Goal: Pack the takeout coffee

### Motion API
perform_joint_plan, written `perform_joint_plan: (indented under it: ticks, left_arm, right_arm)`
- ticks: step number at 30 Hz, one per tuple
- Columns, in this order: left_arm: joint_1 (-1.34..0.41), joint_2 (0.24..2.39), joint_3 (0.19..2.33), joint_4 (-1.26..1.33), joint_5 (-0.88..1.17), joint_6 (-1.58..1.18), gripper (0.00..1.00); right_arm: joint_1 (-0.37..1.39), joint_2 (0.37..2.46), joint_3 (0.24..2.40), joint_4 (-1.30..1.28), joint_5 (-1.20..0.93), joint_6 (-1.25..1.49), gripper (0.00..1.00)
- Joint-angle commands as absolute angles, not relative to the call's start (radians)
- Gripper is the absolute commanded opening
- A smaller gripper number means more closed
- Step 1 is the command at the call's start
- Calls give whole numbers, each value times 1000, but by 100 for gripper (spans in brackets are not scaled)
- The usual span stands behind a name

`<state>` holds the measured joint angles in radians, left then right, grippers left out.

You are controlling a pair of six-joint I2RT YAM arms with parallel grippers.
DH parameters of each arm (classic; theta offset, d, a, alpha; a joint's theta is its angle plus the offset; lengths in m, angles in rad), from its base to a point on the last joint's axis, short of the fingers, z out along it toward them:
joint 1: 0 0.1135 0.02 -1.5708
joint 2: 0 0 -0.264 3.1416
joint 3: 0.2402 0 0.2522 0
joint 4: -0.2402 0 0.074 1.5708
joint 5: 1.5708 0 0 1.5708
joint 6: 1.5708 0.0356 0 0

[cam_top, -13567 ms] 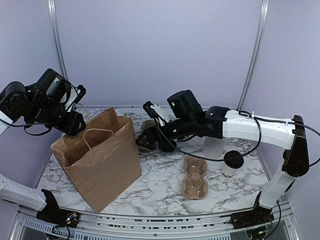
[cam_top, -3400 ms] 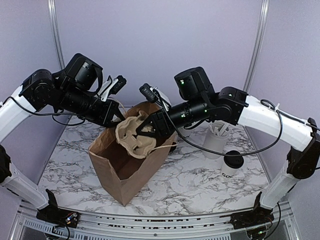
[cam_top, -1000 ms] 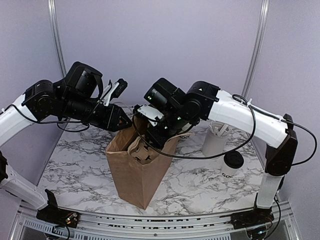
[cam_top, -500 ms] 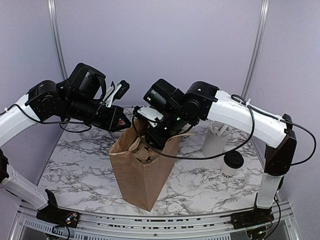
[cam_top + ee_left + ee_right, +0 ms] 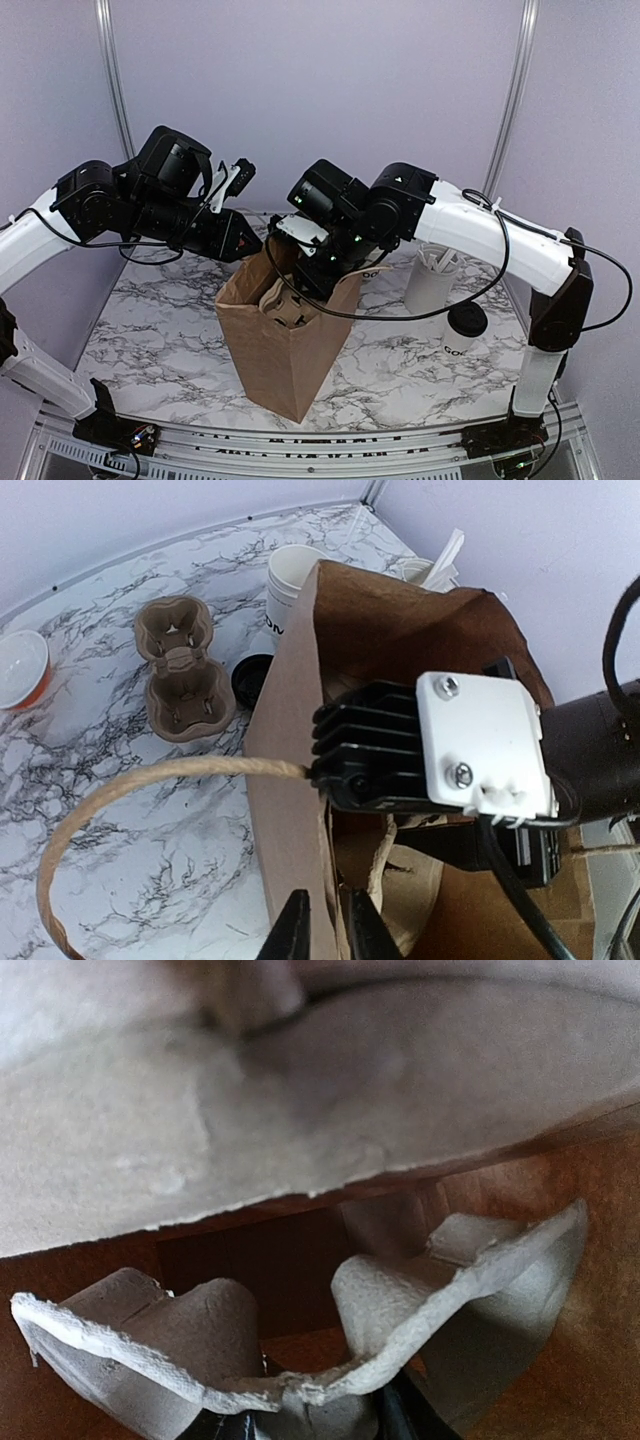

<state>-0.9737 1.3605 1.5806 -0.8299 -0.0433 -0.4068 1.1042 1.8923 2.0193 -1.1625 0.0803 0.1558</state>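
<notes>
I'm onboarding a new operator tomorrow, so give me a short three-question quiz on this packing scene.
1. True or false: the takeout coffee is already inside the paper bag.
2. What does the right hand hold inside the bag? A) a pulp cup carrier B) a black lid C) a straw
3. Fill in: the fingers of the left hand straddle the bag's ____.
Key: 1 false; 2 A; 3 rim.
</notes>
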Motion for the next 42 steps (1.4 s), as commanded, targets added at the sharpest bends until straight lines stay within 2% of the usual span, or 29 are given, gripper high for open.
perform_joint_plan:
  ticks: [1, 2, 4, 10, 13, 20, 29, 42]
  left_arm:
    - [-979, 1335, 1583, -826, -5, -407, 25]
    - [-979, 1337, 1580, -827, 10, -404, 30]
    - [-979, 1347, 1581, -836, 28, -404, 33]
    - [-982, 1393, 1591, -876, 1, -391, 34]
    - [-985, 1406, 1605, -890, -5, -383, 28]
    - [-988, 1418, 1623, -902, -10, -383, 0]
    - [-988, 1375, 1639, -907, -189, -445, 0]
    - [-1013, 1390, 1652, -898, -190, -443, 0]
  right_arm:
    - [1109, 1899, 2062, -1175, 81, 153, 38]
    - [1109, 1900, 2061, -1174, 81, 152, 38]
    - [1109, 1902, 2063, -1174, 80, 152, 38]
    - [1109, 1902, 2062, -1174, 79, 152, 38]
    - [1110, 1902, 2063, -1176, 80, 149, 38]
    - [1109, 1900, 2059, -1181, 81, 148, 38]
    - [1109, 1892, 2033, -1202, 71, 146, 38]
    - [1111, 1942, 2045, -1266, 62, 123, 38]
